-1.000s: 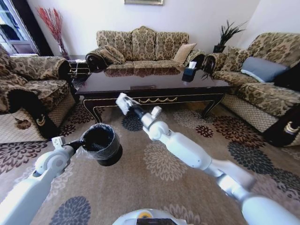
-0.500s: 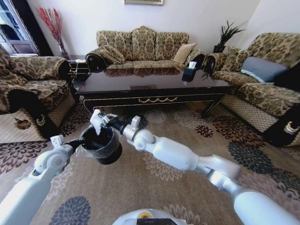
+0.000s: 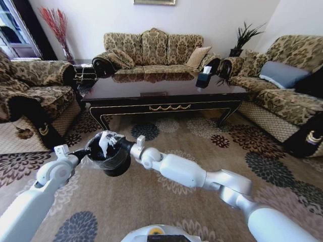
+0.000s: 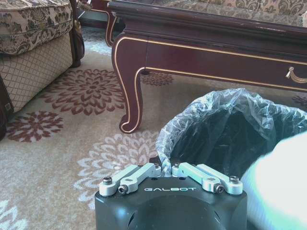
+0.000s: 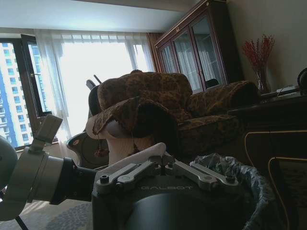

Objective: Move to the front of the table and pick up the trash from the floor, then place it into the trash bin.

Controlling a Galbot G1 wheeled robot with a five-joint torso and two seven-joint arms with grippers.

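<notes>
My left gripper (image 3: pixel 85 153) is shut on the rim of the black trash bin (image 3: pixel 119 164) and holds it just above the floor (image 3: pixel 166 201). In the left wrist view its fingers (image 4: pixel 139 173) pinch the bag-lined rim (image 4: pixel 230 98). My right arm reaches across from the right. The right gripper (image 3: pixel 112 142) is shut on a white piece of trash (image 3: pixel 105 141) and sits right over the bin's mouth. In the right wrist view the white trash (image 5: pixel 139 155) shows at the shut right gripper's fingertips, sticking out to the left, away from the bin's bag (image 5: pixel 244 179). The table (image 3: pixel 161 91) stands beyond.
A dark tissue box (image 3: pixel 203 78) sits on the table. Patterned sofas stand to the left (image 3: pixel 35 96), behind (image 3: pixel 151 50) and to the right (image 3: pixel 282 85). The table's curved leg (image 4: pixel 129 91) is close to the bin. Open carpet lies before me.
My right gripper has swung left and down with the white trash, from in front of the table to over the bin's mouth. The left arm and the bin have barely moved.
</notes>
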